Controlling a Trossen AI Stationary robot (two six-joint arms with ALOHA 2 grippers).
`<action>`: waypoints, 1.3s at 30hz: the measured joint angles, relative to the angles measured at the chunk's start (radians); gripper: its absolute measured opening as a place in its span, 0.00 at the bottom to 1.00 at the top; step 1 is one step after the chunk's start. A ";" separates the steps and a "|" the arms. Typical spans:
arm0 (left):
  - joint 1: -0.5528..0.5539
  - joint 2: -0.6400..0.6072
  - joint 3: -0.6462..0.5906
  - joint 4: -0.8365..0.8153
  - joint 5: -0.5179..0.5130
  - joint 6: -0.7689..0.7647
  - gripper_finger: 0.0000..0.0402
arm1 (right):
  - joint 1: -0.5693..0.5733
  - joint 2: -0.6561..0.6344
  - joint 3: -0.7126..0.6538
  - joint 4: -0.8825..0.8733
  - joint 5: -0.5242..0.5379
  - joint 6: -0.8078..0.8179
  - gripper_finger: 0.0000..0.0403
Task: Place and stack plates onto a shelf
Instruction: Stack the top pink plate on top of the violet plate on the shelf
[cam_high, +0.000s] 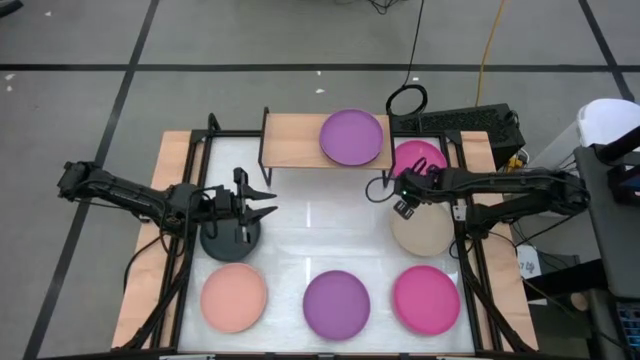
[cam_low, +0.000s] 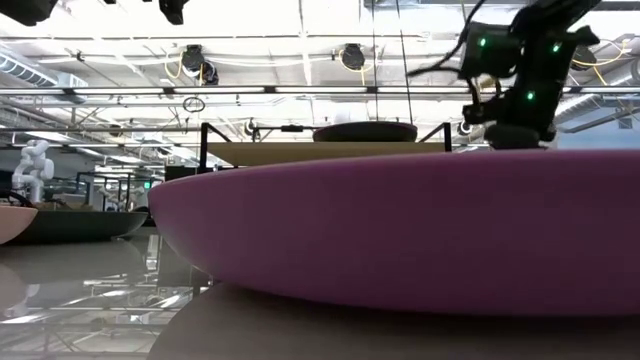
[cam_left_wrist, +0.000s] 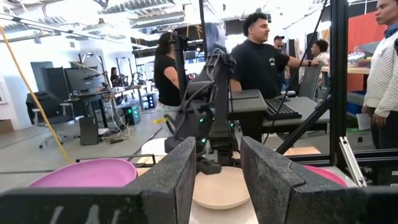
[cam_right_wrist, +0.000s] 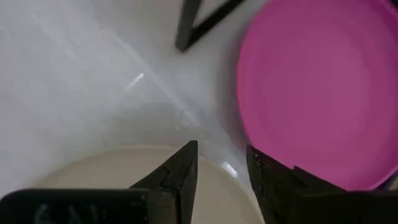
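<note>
The light-wood shelf (cam_high: 295, 140) stands at the table's far edge, with a purple plate (cam_high: 352, 137) lying flat on its right half. On the table lie a magenta plate (cam_high: 422, 156), a beige plate (cam_high: 425, 235), a black plate (cam_high: 228, 242), a salmon plate (cam_high: 234, 297), another purple plate (cam_high: 337, 303) and another magenta plate (cam_high: 426, 298). My left gripper (cam_high: 268, 201) is open and hovers level above the black plate, pointing toward the table's right. My right gripper (cam_right_wrist: 221, 168) is open and points down over the beige plate's far rim (cam_right_wrist: 124, 168), beside the magenta plate (cam_right_wrist: 317, 93).
The shelf's left half (cam_high: 290, 140) is bare wood. Its black legs (cam_right_wrist: 199, 18) stand close to the right gripper. Black frame posts run along the table's left and right sides. In the left wrist view, people (cam_left_wrist: 267, 56) stand in the room beyond the table.
</note>
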 joint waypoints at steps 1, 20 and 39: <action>0.000 0.000 0.000 0.000 0.000 0.000 0.33 | -0.022 0.003 -0.010 0.016 -0.008 -0.017 0.30; 0.000 0.000 0.000 -0.014 0.000 -0.001 0.33 | -0.219 0.018 -0.192 0.293 -0.011 -0.265 0.32; 0.000 0.000 0.000 -0.014 0.000 -0.002 0.33 | -0.262 0.015 -0.294 0.408 -0.023 -0.257 0.21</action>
